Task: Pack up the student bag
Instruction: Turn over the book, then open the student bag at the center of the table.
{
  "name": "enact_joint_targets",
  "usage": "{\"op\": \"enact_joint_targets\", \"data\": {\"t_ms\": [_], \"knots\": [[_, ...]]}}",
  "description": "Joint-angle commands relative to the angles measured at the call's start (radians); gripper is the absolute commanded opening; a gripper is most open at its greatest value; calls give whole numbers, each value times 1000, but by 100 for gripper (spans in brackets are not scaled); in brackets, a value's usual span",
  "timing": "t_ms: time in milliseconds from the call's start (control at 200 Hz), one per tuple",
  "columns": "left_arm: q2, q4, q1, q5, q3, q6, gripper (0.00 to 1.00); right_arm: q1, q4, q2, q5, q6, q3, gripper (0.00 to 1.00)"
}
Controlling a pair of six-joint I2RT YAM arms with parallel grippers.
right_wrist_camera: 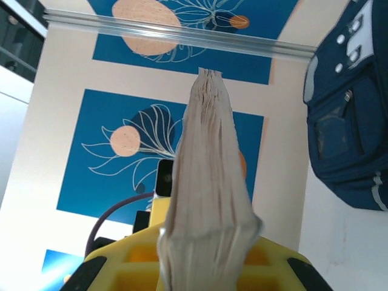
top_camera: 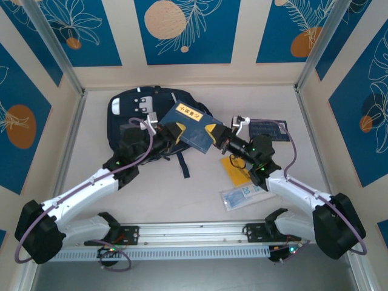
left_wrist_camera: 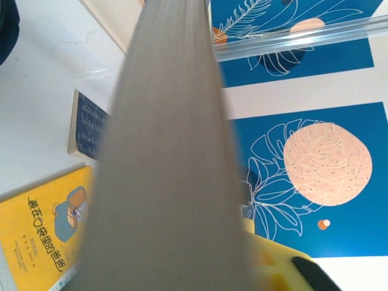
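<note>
Pages of the book (right_wrist_camera: 206, 170) sit right up vs my R wrist cam, pinched in the right gripper (top_camera: 213, 134). The left gripper (top_camera: 171, 131) is at the book's bag side, and I can't tell if it's gripping. The student bag (top_camera: 133, 112) lies flat, just left of & partly under the book, L arm nearer.

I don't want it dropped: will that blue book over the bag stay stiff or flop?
Probably bendy: the blue book looks softcover, and its pages bulge where the right fingers pinch them. It looks thin, so likely lightish; gripped at one edge it may sag.
</note>
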Motion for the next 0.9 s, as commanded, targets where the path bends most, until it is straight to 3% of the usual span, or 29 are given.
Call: {"op": "enact_joint_targets", "data": {"t_ms": [0, 100, 190, 270, 395, 595, 895], "knots": [[-25, -89, -1, -33, 7, 81, 44, -29, -153, -113, 76, -84, -7, 0], [-21, -368, -1, -104, 115, 259, 62, -56, -453, -244, 149, -195, 10, 0], [40, -639, 3, -212, 257, 417, 64, -73, -723, -348, 248, -297, 41, 0], [136, -770, 5, -289, 363, 520, 65, -111, -861, -410, 271, -373, 47, 0], [296, -791, 7, -397, 451, 612, 65, -157, -985, -456, 272, -449, 44, 0], [613, -795, 69, -423, 689, 752, 59, -185, -1040, -472, 232, -532, 33, 0], [981, -741, 211, -266, 955, 783, 46, -220, -1070, -507, 214, -587, 5, 0]]}}
